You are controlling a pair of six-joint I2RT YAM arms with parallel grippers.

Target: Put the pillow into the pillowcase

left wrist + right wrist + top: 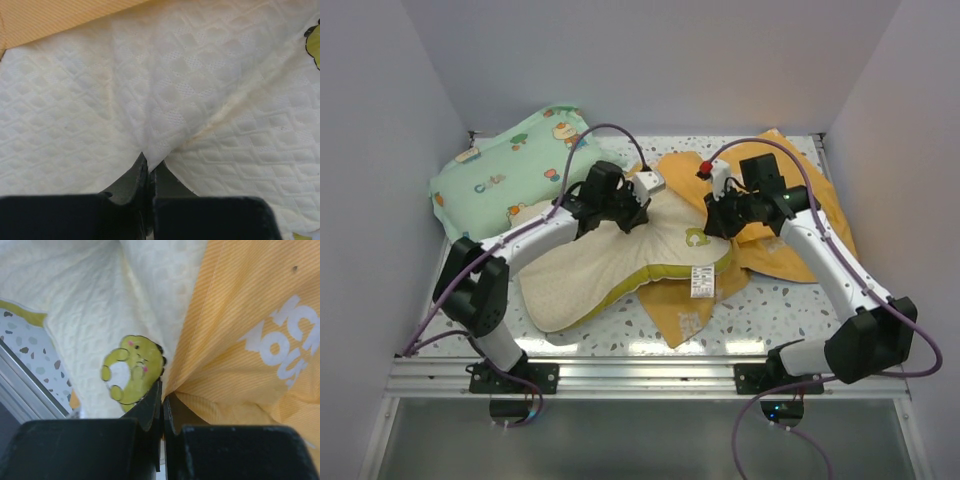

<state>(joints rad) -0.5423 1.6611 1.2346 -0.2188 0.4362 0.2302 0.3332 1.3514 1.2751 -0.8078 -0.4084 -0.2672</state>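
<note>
The pillow lies across the middle of the surface, one end reaching toward the near left corner. It rests on top of the pillowcase, which lies rumpled, partly beneath it and partly over its far right part. Only that part of the pillow is under the pillowcase's mouth so far. A mint-green pillow sits apart at the far left corner.

We judge the pillow light, plump and springy. Its quilted cover lifts into a ridge when pinched, so a hold near a corner or edge should steer it better than a tuck of the face. The pillowcase is thin and limp and will likely sag shut unless one layer of its mouth is held apart.

The left arm reaches forward low over the pillow. Its fingers are closed on a small fold of the cream cover. The right arm bends inward from the right. Its fingers are closed beside the pillow's green corner mark, where cream meets orange. The folds radiating from them suggest they hold the pillowcase's edge.
</note>
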